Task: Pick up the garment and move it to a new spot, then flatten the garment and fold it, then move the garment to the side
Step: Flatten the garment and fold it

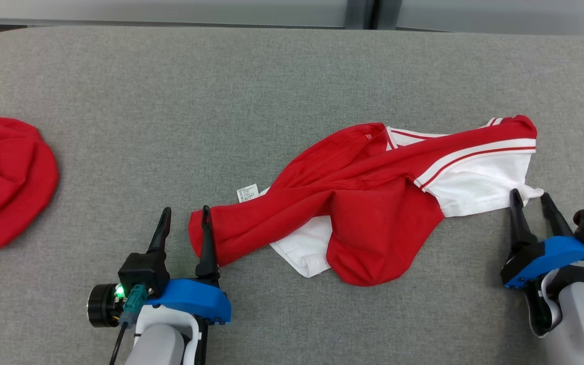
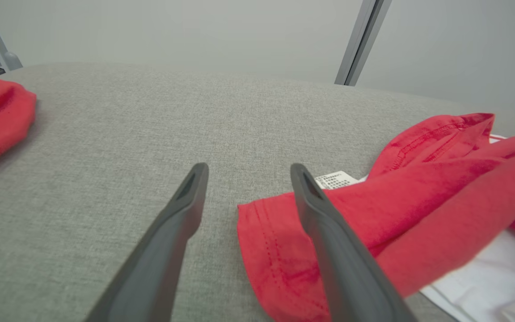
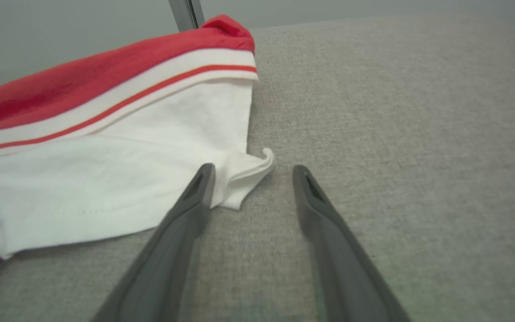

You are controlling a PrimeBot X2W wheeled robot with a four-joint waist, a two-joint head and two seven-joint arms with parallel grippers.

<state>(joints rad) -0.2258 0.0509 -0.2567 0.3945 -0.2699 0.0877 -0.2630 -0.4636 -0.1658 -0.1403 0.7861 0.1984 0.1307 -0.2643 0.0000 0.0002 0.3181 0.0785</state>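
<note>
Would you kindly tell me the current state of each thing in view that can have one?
Red-and-white shirt: twisted and crumpled on the grey table, not yet flattened or folded.
Red garment: bunched up at the table's left.
Left gripper: jaws open astride the shirt's red hem, not gripping.
Right gripper: jaws open at the shirt's white corner, not gripping.

A small white care label [image 1: 247,192] pokes out from the far edge of the red-and-white garment [image 1: 373,203], near the middle of the grey table [image 1: 271,76]. It carries several rows of fine dark print (too small to make out, even from the closer left wrist view). A tiny pale mark [image 1: 368,136] sits just inside the red collar and is equally illegible. No word, brand or number here can be read.
</note>
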